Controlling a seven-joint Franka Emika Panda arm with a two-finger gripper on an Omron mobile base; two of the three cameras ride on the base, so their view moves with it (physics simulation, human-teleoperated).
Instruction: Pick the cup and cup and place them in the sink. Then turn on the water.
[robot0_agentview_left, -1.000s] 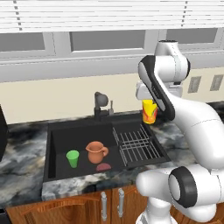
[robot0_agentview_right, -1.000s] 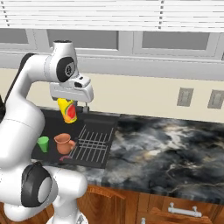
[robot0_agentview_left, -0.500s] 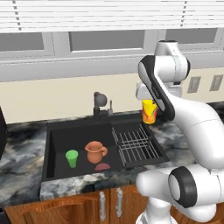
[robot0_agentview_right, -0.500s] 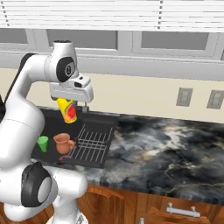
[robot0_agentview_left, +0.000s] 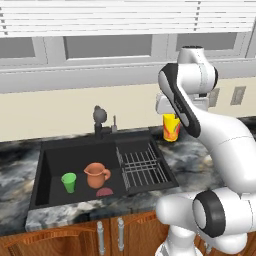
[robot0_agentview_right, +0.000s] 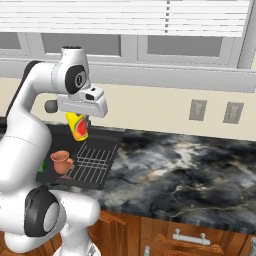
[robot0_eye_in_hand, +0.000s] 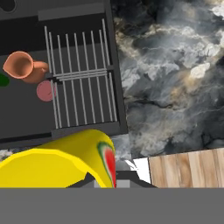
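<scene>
The hand (robot0_agentview_left: 171, 119) is gripping the yellow cup (robot0_agentview_left: 171, 128) above the bench (robot0_agentview_left: 192, 150). The sink (robot0_agentview_left: 50, 165) is lying to its left, past the wire rack (robot0_agentview_left: 142, 165).

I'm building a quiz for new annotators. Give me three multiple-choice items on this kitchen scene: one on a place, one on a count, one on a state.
1. Where is the green cup?
A. in the sink
B. on the wire rack
C. on the counter

2. How many cups does the scene hold?
A. one
B. two
C. three

3. What is the gripper doing?
A. hanging open
B. shut on nothing
C. shut on the yellow cup

Key: 1 A, it stands on the basin floor beside the brown jug. 2 B, one green, one yellow. 3 C, the cup hangs in the air under the hand.
</scene>
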